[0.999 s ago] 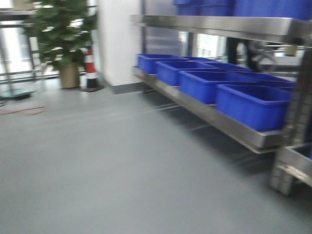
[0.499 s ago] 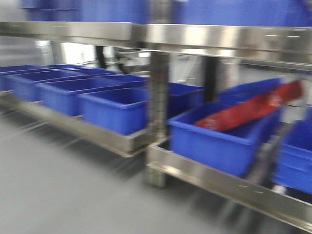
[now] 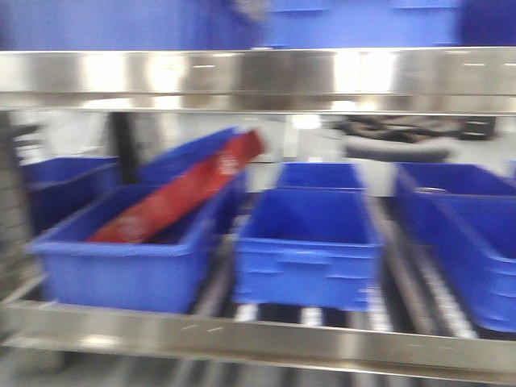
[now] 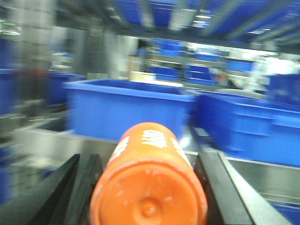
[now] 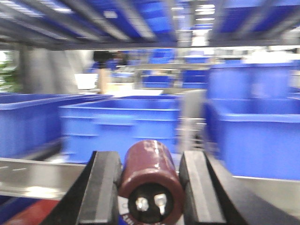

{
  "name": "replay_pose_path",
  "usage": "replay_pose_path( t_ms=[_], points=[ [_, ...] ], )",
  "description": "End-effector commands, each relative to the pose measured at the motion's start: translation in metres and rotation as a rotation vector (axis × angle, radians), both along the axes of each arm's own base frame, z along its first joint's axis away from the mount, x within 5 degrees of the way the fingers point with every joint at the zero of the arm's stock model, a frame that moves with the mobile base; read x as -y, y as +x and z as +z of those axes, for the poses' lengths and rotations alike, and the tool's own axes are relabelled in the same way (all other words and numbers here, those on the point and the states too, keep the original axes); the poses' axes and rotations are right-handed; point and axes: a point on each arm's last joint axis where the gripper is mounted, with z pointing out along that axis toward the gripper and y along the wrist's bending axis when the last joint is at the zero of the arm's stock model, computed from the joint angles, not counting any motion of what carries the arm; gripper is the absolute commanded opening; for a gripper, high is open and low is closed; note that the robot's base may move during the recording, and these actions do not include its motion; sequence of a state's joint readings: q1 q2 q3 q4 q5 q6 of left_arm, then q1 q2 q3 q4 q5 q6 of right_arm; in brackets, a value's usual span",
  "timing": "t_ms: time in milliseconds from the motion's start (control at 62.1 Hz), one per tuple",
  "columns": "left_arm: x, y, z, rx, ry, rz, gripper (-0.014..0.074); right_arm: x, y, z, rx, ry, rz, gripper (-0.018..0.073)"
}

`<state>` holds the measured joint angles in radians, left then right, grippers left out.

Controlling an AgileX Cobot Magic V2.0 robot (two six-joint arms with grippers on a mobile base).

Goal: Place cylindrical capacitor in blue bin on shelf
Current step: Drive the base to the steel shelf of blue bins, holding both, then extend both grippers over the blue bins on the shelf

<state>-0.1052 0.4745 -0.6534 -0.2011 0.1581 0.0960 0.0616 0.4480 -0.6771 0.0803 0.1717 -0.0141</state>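
Your left gripper [image 4: 145, 161] is closed around a small orange-red bottle-like item [image 4: 150, 197]. Its black fingers [image 4: 79, 187] press in from either side, so the flat end faces the wrist camera and the white-printed side points out toward the shelf [image 3: 258, 339], a rack with a broad brushed stainless-steel front rail. Held lengthwise like that, the item looks ready to be carried over the rail and released into a bin.

Your right gripper [image 5: 150, 159] is likewise closed, on a dark maroon cylinder [image 5: 150, 183] with two metal terminals on its near end. I judge that to be the capacitor the task names.

The front camera faces the lower tier squarely, which puts the middle blue plastic bin [image 3: 306, 242] straight ahead. It sits between the left blue bin [image 3: 121, 258], where a long red flat pack [image 3: 185, 193] leans on the rim, and the right blue bin [image 3: 468, 242].

Everything is smeared by blur. You cannot read the numerals on the orange-red item, and the frame cuts off the lower part of both grippers. Neither arm shows in the front view, so you cannot tell how near the capacitor is to any bin. The bin floors are mostly hidden behind their walls.
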Motion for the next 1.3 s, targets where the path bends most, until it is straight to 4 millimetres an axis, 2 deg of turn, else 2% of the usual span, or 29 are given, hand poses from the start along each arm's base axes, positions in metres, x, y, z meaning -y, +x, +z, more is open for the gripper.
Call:
replay_pose_path(
  t_ms=[0,1289],
  points=[
    [-0.0006,-0.0007,0.0014,0.023,-0.008,0.005,-0.0111,0.0004,-0.0008,0.0023,0.031,-0.007,-0.005,-0.0164],
    [-0.0006,-0.0007,0.0014,0.023,-0.008,0.005,-0.0111,0.0004,-0.0008,0.0023,0.031,-0.007,-0.005,-0.0164]
  ],
)
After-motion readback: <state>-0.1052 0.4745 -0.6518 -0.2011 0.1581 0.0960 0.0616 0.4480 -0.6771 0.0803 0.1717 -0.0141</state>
